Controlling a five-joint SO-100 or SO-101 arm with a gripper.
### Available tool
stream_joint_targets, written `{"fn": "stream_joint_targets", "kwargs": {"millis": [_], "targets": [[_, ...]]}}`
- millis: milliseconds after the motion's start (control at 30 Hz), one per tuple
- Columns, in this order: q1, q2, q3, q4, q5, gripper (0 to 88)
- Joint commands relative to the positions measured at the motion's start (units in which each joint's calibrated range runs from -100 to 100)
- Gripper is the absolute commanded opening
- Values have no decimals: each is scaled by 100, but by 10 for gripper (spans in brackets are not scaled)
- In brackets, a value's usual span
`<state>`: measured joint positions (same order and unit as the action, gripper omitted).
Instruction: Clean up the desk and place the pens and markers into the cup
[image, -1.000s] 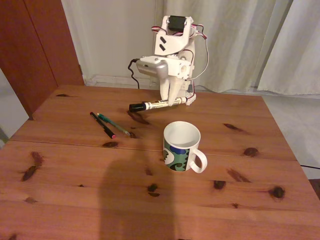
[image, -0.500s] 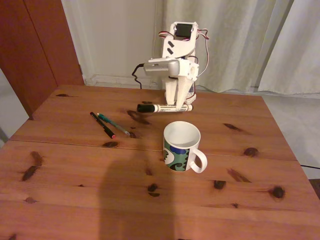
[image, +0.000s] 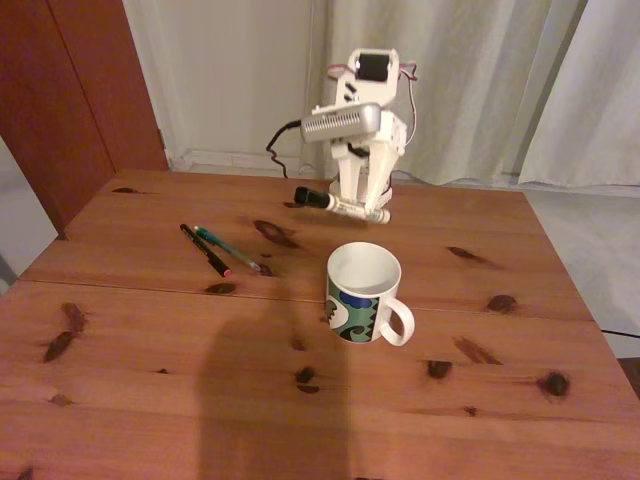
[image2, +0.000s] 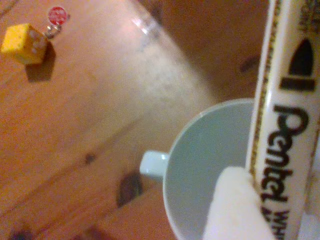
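My gripper (image: 360, 206) is shut on the white-barrelled marker (image: 340, 204) and holds it in the air behind the cup (image: 362, 293), black cap pointing left in the fixed view. In the wrist view the marker (image2: 282, 115) runs down the right side, a white finger (image2: 234, 212) presses against it, and the white inside of the cup (image2: 210, 165) lies below it with the handle to the left. A thin black pen with a red tip (image: 205, 250) and a teal-green pen (image: 228, 249) lie side by side on the desk (image: 150, 380), left of the cup.
The wrist view shows a yellow die (image2: 25, 44) and a small red-topped object (image2: 56, 16) on the wood at upper left. Behind the desk are a white curtain (image: 480, 80) and a brown door (image: 80, 90). A shadow falls on the near desk.
The gripper has risen and shifted right with the marker still held. The marker has turned, so it looks shorter and its black cap end sits higher.
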<state>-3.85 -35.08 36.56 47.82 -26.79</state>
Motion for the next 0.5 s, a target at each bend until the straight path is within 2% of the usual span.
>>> {"fn": "stream_joint_targets", "kwargs": {"millis": [0,133,467], "targets": [[-13,-310,546,-1191,91,9],[-13,-319,816,-1802,86,9],[3,-261,780,-2249,144,8]]}}
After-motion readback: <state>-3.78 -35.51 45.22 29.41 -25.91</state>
